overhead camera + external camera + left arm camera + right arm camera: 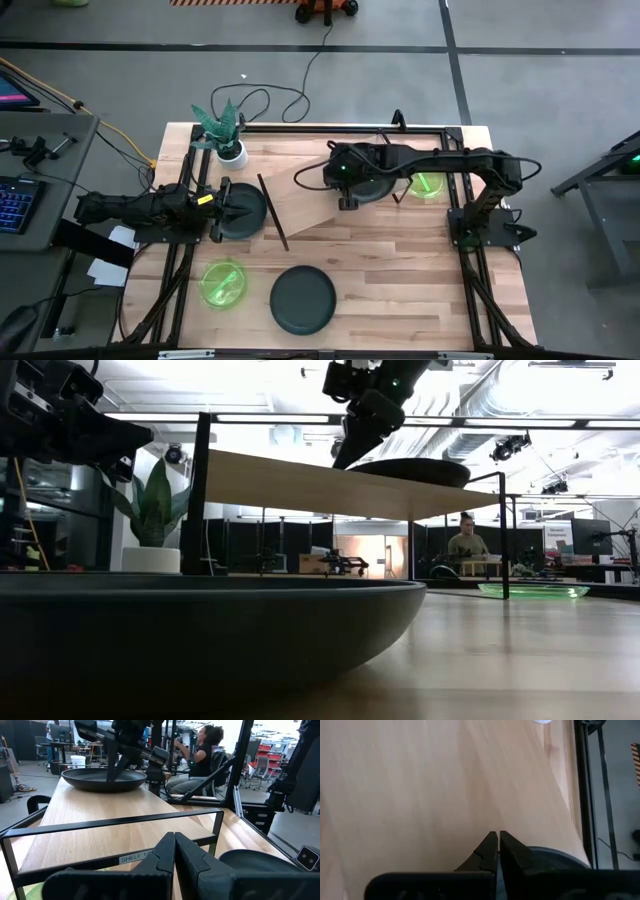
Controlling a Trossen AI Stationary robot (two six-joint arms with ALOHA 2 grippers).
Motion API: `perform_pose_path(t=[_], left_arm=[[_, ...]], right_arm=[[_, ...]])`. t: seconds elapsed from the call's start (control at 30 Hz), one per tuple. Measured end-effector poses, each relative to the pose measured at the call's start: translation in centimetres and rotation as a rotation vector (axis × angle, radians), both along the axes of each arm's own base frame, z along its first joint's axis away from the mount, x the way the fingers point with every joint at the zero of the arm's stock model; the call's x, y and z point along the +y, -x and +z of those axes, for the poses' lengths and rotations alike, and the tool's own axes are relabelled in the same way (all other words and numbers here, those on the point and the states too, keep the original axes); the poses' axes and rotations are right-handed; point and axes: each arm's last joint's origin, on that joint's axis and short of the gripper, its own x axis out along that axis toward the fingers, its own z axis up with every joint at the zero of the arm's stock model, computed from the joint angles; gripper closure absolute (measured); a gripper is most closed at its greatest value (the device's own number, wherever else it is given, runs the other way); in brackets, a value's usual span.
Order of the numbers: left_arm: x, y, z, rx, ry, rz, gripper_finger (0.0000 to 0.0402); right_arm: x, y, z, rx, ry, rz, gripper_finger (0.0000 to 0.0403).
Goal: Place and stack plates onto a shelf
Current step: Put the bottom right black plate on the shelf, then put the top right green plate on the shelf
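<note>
Dark plates, we count three: one on the shelf (330, 205) under the right end effector (345, 190), whose fingers are together; one (243, 211) at nine o'clock by the left end effector (222, 210), fingers together; one (303, 299) at six. Two green plates: (223, 283) on the tabletop (400, 290), (428, 186) at three and between six and nine.

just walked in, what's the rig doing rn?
Stacking plates on the shelf. The right gripper is over the shelf at a dark plate already set on it, fingers together. The left gripper is shut above another dark plate, left of the shelf. Two dark plates and two green plates sit on the table.
</note>
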Motion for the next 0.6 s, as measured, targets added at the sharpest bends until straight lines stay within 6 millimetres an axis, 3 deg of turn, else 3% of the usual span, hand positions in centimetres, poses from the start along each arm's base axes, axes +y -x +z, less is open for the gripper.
perform_pose_path(t=[0.3, 0.47, 0.6], left_arm=[[0.0, 0.0, 0.0, 0.000, 0.000, 0.000, 0.0401], [0.0, 0.0, 0.0, 0.000, 0.000, 0.000, 0.0401], [0.0, 0.0, 0.0, 0.000, 0.000, 0.000, 0.0401]], right_arm=[[-0.4, -0.4, 1.1, -0.076, 0.045, 0.027, 0.0403], [1.4, 0.9, 4.4, -0.172, -0.032, 0.052, 0.0403], [3.7, 3.0, 5.3, -0.187, -0.154, 0.082, 0.0403]])
